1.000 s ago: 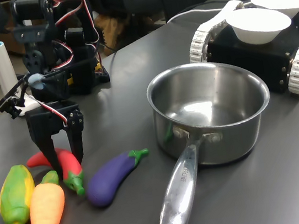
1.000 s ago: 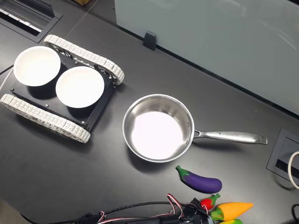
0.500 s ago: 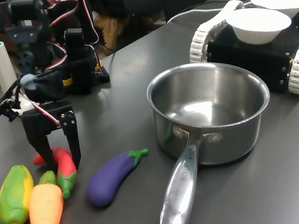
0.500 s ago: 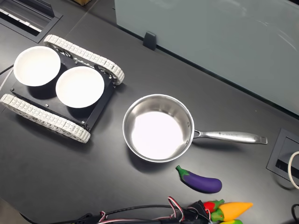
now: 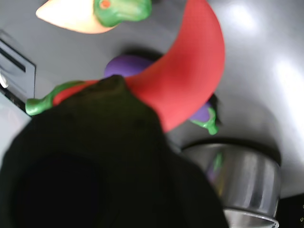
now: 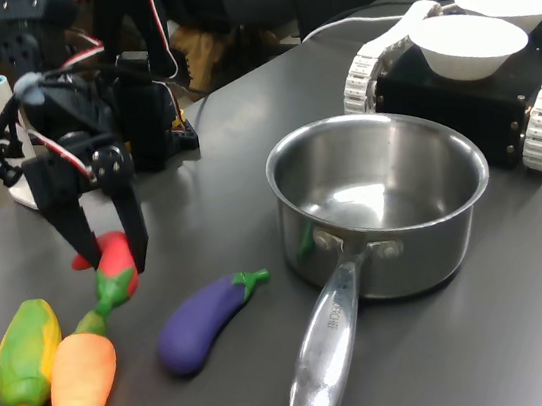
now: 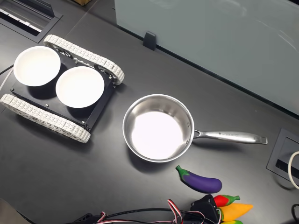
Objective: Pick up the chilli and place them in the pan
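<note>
My gripper (image 6: 112, 254) is shut on the red chilli (image 6: 117, 270) and holds it a little above the table, at the first exterior view's left. The chilli's green stem end (image 6: 102, 305) hangs down close to the carrot's top. In the wrist view the curved chilli (image 5: 194, 71) runs past one black finger (image 5: 114, 142). The second exterior view shows the gripper (image 7: 205, 205) at the bottom edge with the chilli (image 7: 224, 200) beside it. The steel pan (image 6: 429, 251) stands empty to the first exterior view's right, its long handle (image 6: 322, 347) pointing toward the camera. From above, the pan (image 7: 125, 126) is mid-table.
A purple eggplant (image 6: 202, 319) lies between chilli and pan. An orange carrot (image 6: 80, 386) and a yellow-green vegetable (image 6: 28, 353) lie at the front left. Two white bowls (image 7: 79, 86) rest on a black tracked vehicle (image 6: 459, 106). The arm's base (image 6: 140, 100) stands behind.
The gripper has closed on the chilli and raised it off the table, moving away from the arm's base. The chilli now hangs tilted, stem down. Carrot and eggplant stay put.
</note>
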You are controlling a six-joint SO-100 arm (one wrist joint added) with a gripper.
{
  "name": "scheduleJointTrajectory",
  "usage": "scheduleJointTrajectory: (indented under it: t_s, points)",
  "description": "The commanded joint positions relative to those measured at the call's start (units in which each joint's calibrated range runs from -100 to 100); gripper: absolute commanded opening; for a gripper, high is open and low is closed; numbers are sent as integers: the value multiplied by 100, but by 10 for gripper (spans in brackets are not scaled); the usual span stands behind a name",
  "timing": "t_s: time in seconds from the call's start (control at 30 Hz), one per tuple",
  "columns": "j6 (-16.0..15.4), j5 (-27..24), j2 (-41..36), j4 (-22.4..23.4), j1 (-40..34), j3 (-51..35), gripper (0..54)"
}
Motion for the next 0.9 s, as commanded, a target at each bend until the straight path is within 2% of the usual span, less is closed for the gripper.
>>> scheduleJointTrajectory:
  t_s: [0.0,0.2,0.4,0.63,0.87]
  points:
    - [-335,-269,-875,59,172,-547,2]
    - [-781,-816,-1373,-171,287,-547,2]
    - [-1033,-1490,-1853,-598,298,-484,2]
    - [-1100,-2090,-2359,-990,161,-311,2]
    - [-1108,-2974,-2756,-1766,69,25,2]
